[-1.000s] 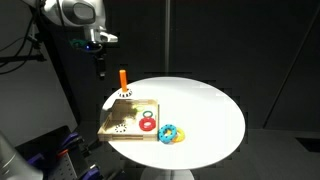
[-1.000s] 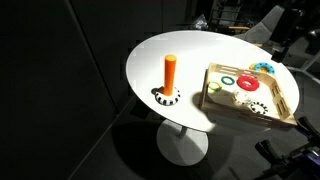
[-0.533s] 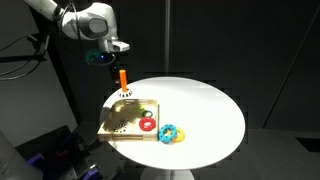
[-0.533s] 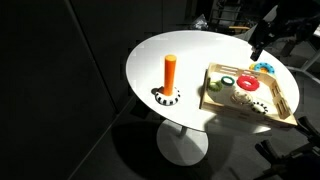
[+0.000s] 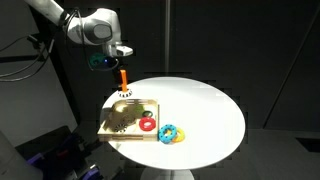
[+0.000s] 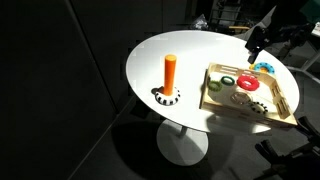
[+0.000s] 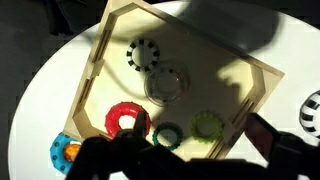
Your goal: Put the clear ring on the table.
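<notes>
Two dark fingers of the Robotiq gripper point(image 5: 118, 58) stand apart with nothing between them, so far as the wrist view shows, and it hangs well above the square wooden tray point(image 7: 95, 72) that sits close to the arm-side edge of the large round white table point(image 7: 35, 95). The small see-through clear ring point(image 7: 167, 83) lies flat near the middle of that tray, just beside a dark toothed ring point(image 7: 143, 52). A red ring point(image 7: 127, 120), a dark green ring point(image 7: 165, 135) and a pale green ring point(image 7: 207, 125) line the tray side nearest the gripper. A blue ring and a yellow ring point(image 7: 65, 152) rest on the table just outside the tray, and an upright orange peg point(image 6: 170, 72) stands apart near the table's edge. The step in hand looks like the approach, with nothing grasped yet. It would go best by centring over the clear ring, descending straight, and pinching its band on the side away from the toothed ring. A faint, smooth ring will likely slip, so close gently, then lift above the tray wall before carrying it to bare table top
</notes>
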Robot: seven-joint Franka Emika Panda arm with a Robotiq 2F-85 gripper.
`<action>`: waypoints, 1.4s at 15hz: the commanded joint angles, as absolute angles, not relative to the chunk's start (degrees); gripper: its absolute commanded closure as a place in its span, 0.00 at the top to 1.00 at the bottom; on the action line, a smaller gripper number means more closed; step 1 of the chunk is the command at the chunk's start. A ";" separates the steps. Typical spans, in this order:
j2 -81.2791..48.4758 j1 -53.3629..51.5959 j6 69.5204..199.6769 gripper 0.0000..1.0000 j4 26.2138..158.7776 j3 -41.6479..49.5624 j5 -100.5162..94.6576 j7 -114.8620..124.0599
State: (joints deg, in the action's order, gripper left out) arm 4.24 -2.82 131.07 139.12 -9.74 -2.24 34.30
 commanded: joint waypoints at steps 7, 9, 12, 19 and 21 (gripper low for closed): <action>-4.53 -2.60 144.02 1.00 142.25 -3.57 -4.84 36.72; -6.81 -2.93 148.84 1.00 143.19 -2.28 -4.82 36.53; -10.88 -3.83 154.61 1.00 143.80 -0.48 -4.38 36.38; -17.49 -7.58 161.04 1.00 144.10 2.99 -2.87 35.38; -18.63 -8.54 162.03 1.00 144.12 3.63 -2.50 35.04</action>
